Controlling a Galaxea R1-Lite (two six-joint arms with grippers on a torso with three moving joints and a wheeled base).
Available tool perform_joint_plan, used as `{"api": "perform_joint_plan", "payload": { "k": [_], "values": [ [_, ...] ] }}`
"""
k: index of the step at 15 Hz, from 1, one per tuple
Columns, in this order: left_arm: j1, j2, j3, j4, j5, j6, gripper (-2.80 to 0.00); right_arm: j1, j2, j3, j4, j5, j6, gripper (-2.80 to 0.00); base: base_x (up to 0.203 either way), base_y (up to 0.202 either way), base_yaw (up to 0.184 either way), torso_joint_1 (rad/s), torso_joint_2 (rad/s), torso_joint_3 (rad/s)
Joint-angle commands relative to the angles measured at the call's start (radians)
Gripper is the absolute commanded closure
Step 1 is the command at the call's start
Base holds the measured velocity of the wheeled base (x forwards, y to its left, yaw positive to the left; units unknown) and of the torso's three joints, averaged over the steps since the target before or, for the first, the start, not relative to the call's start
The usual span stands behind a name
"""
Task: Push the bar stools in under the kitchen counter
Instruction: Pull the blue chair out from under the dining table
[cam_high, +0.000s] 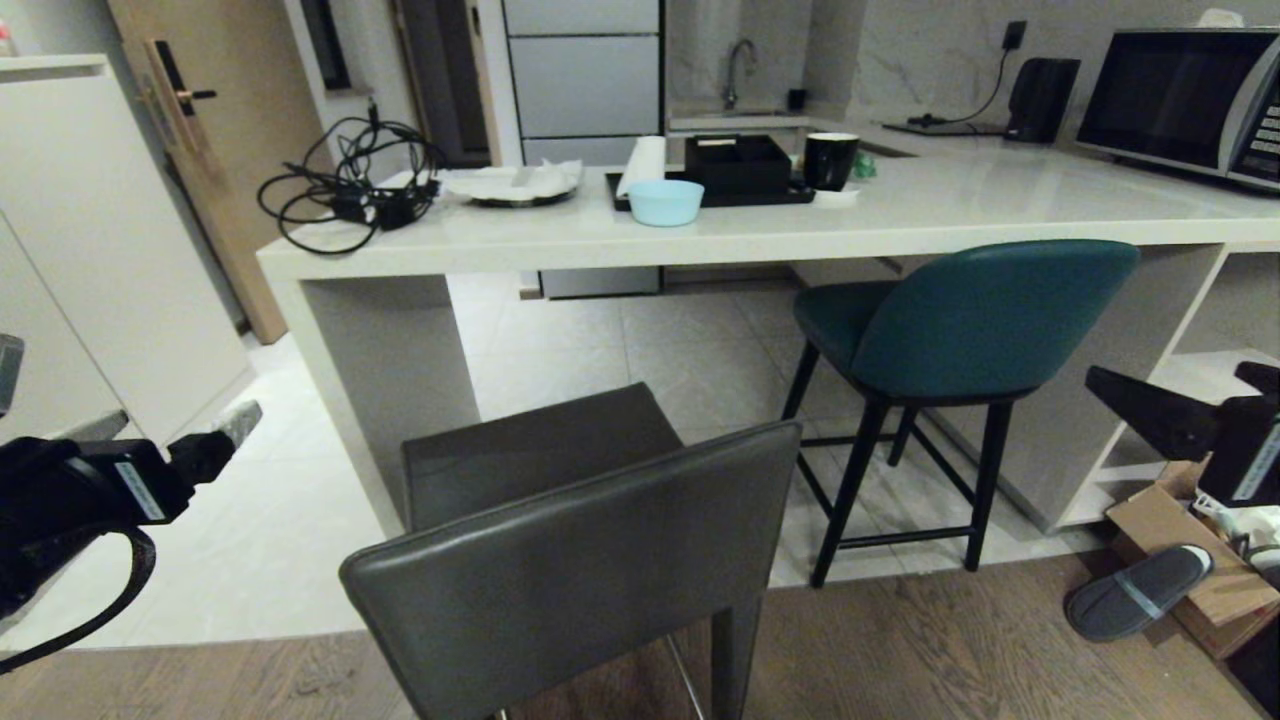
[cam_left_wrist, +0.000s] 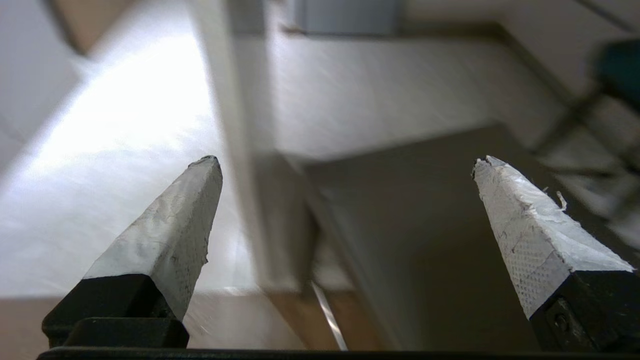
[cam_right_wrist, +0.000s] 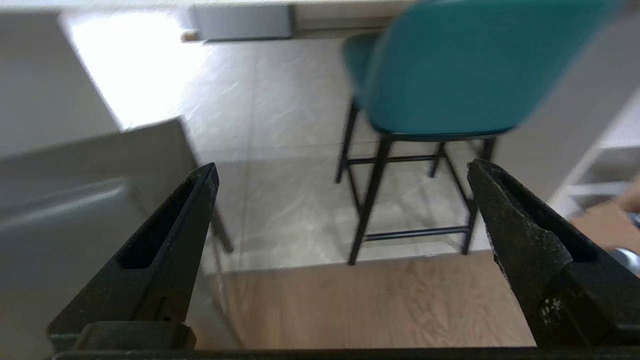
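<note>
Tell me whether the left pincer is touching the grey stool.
Apart. The head view shows the left pincer out to the side of the grey stool, bare floor between them; the left wrist view shows its fingers spread with nothing between.

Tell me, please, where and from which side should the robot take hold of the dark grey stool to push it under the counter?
Probably the top edge of the grey stool's low back, from the robot's side: it faces the robot, straight and thin.

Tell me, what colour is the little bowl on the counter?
Light blue bowl; the head view shows it best.
</note>
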Motion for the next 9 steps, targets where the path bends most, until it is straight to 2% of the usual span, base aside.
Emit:
{"api": "perform_joint_plan", "payload": {
  "k": [1,2,4,9],
  "values": [
    [0.002,-0.186,-0.074,0.261,-0.032,-0.026,-2.80,-0.036,-0.073,-0.005,0.031,-0.002,0.002,-2.80,0.000,0.000,0.000,0.000,0.00,0.000],
    [0.010,-0.205,-0.079,0.277,-0.034,-0.033,0.00,-0.058,-0.095,-0.003,0.059,-0.002,0.001,0.00,0.000,0.000,0.000,0.000,0.00,0.000],
    [0.010,-0.246,-0.074,0.290,-0.029,-0.034,0.00,-0.073,-0.136,-0.010,0.082,-0.001,-0.001,0.00,0.000,0.000,0.000,0.000,0.00,0.000],
    [-0.012,-0.396,-0.099,0.436,-0.047,-0.032,0.00,-0.122,-0.220,-0.006,0.132,0.001,-0.004,0.00,0.000,0.000,0.000,0.000,0.00,0.000]
  ]
}}
